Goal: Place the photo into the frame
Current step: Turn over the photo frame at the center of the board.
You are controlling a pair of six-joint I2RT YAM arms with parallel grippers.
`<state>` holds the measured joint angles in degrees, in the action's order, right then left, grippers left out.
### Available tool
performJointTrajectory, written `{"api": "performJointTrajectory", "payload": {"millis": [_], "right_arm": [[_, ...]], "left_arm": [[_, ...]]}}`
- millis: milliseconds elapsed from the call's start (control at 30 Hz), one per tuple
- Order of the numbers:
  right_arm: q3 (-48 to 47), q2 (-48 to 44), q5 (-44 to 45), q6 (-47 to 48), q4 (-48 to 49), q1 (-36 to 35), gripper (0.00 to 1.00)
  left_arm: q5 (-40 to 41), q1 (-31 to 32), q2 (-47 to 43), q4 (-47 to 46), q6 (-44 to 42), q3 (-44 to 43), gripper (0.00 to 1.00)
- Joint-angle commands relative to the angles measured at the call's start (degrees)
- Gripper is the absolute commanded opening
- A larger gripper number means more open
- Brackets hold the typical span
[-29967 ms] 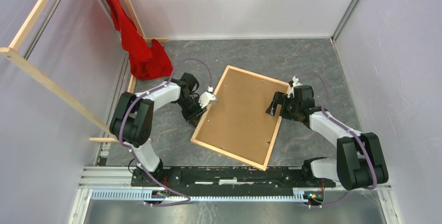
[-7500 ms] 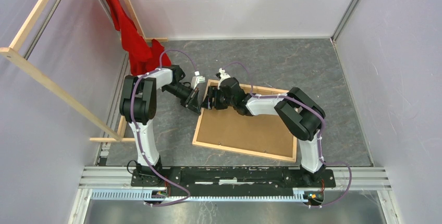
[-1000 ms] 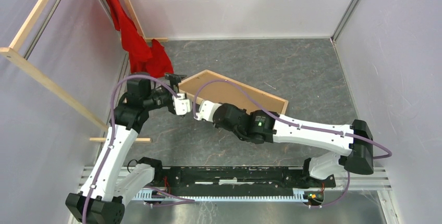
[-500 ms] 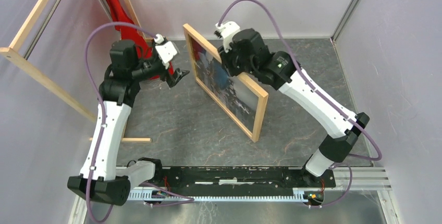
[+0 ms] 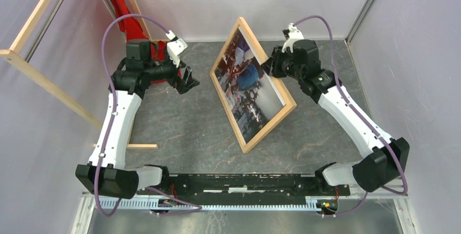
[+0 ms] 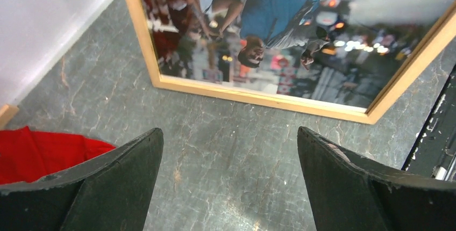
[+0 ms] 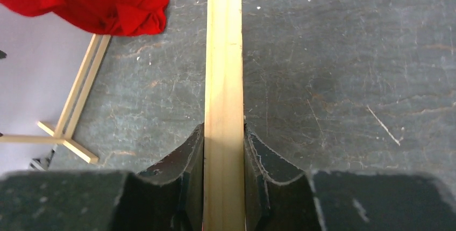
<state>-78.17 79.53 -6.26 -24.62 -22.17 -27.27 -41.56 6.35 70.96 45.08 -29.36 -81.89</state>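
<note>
I see frame (image 5: pixel 268 125) standing tilted mid-table (image 5: pixel 190 128), nearer far edge, photo (image 5: pixel 247 84) inside, facing left arm. Right gripper (image 5: pixel 270 65) clamped on frame's upper rail. Left gripper (image 5: pixel 186 80) spread wide, empty, apart left of frame.

A red cloth (image 5: pixel 126 26) is hung at the far left from a light wooden rail stand (image 5: pixel 11 54), which is set along the left wall (image 5: pixel 32 136). Its lower end is laid on the dark grey, veined bench (image 5: pixel 185 128).
</note>
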Motion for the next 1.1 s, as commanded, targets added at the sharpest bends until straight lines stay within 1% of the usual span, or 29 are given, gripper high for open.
{"api": "performJointTrajectory", "payload": {"millis": [0, 67, 200, 333, 467, 567, 700, 767, 800, 833, 867, 933, 1033, 1067], "right_arm": [[12.3, -5.3, -2.7, -5.2, 7.8, 3.7, 0.02], [20.2, -8.3, -2.6, -6.8, 12.0, 5.7, 0.02], [35.5, -12.4, -2.5, -9.3, 21.2, 8.5, 0.02], [45.2, -13.0, -0.5, -9.7, 30.2, 9.1, 0.03], [49.9, -11.0, 2.2, -9.2, 35.2, 10.2, 0.04], [51.7, -7.6, 4.1, -8.5, 38.3, 11.0, 0.04], [50.6, -1.1, 3.9, -6.9, 39.9, 11.6, 0.11], [49.4, 1.4, 3.4, -6.1, 40.2, 11.7, 0.18], [48.8, 2.4, 3.5, -5.8, 40.2, 11.8, 0.24], [48.4, 3.1, 4.0, -5.4, 39.9, 11.7, 0.33], [48.0, 3.5, 5.0, -5.3, 39.3, 11.8, 0.45], [47.8, 3.7, 5.9, -4.8, 38.5, 11.9, 0.61], [47.0, 3.0, 10.0, -2.7, 36.0, 12.2, 0.93], [46.9, 2.6, 11.3, -1.8, 34.7, 12.3, 0.98]], "left_arm": [[4.5, -0.5, 2.8, 2.3, 2.1, 0.2, 1.00], [7.0, -0.7, 4.1, 1.8, 1.6, 1.8, 1.00], [9.6, -1.7, 5.2, -2.3, 1.8, 7.9, 1.00], [11.7, -2.5, 4.0, -8.8, 1.9, 15.4, 1.00], [13.1, -2.6, 3.3, -13.6, 1.9, 21.3, 1.00], [14.1, -2.6, 4.7, -16.0, 1.9, 24.3, 1.00], [14.8, -2.7, 6.5, -18.1, 2.0, 26.4, 1.00], [15.0, -2.7, 6.6, -20.0, 3.0, 27.4, 1.00], [15.0, -2.7, 6.5, -21.3, 3.7, 28.0, 1.00], [15.1, -2.7, 6.6, -22.5, 4.4, 28.5, 1.00], [15.1, -2.7, 6.7, -23.4, 5.0, 29.0, 1.00], [15.4, -2.7, 7.3, -25.0, 6.1, 29.8, 1.00], [16.1, -2.7, 8.0, -28.0, 7.2, 31.8, 1.00], [16.4, -2.7, 8.2, -28.8, 7.5, 32.2, 1.00]]}}
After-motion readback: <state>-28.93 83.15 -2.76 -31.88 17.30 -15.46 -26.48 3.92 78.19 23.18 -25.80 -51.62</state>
